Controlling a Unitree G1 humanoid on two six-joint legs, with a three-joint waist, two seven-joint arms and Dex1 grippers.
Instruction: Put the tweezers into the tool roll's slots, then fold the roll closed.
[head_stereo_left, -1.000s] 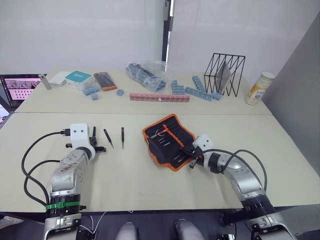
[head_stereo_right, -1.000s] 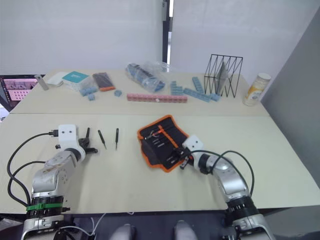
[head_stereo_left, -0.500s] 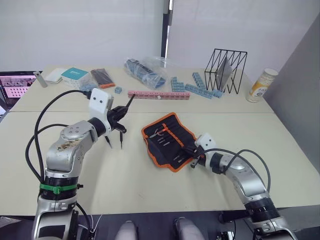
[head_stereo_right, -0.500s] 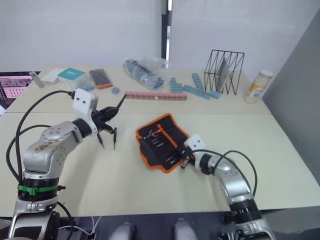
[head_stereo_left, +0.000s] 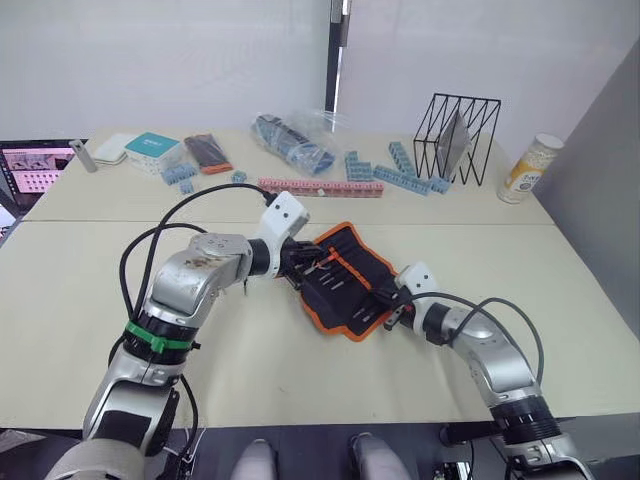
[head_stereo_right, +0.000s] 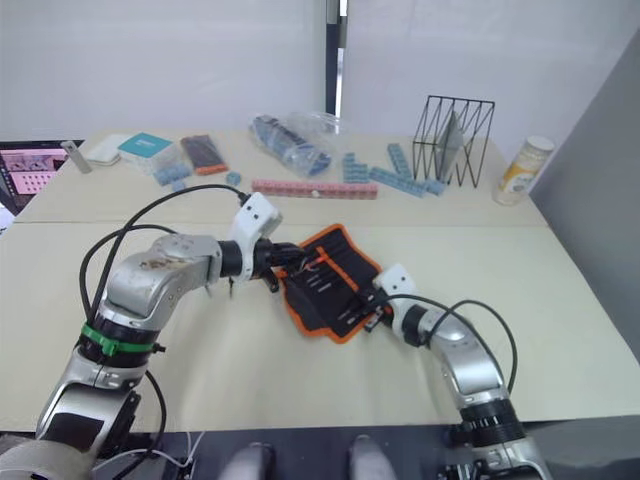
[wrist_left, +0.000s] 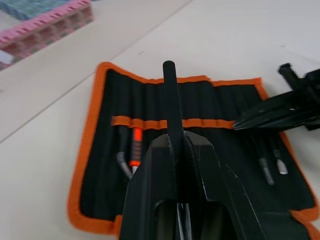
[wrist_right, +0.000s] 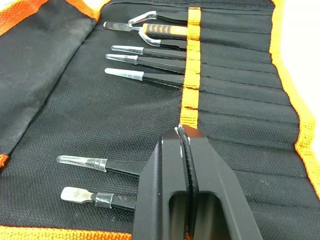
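The tool roll (head_stereo_left: 345, 278) lies open on the near table, black with orange binding. Several tweezers (wrist_right: 145, 62) sit in its slots (wrist_right: 235, 85) under the orange strip (wrist_right: 190, 75). My left gripper (head_stereo_left: 306, 258) hovers over the roll's left edge, shut on one slim black tweezers (wrist_left: 170, 95) that points out over the inner face. My right gripper (head_stereo_left: 391, 309) is at the roll's near right corner. Its fingers are shut, with the tips resting on the orange strip (wrist_right: 183, 131). A small dark tip, possibly a loose tweezers (head_stereo_right: 230, 287), shows under my left forearm.
On the far table lie a pink brick bar (head_stereo_left: 320, 187), blue bricks (head_stereo_left: 400, 178), a plastic bag of parts (head_stereo_left: 295, 140), a black wire rack (head_stereo_left: 460, 140), a bottle (head_stereo_left: 530, 168) and small boxes (head_stereo_left: 155, 150). A screen (head_stereo_left: 35, 170) stands at the far left.
My left arm has swung right from the table's left side to the roll's left edge, carrying the tweezers. My right gripper has stayed on the roll.
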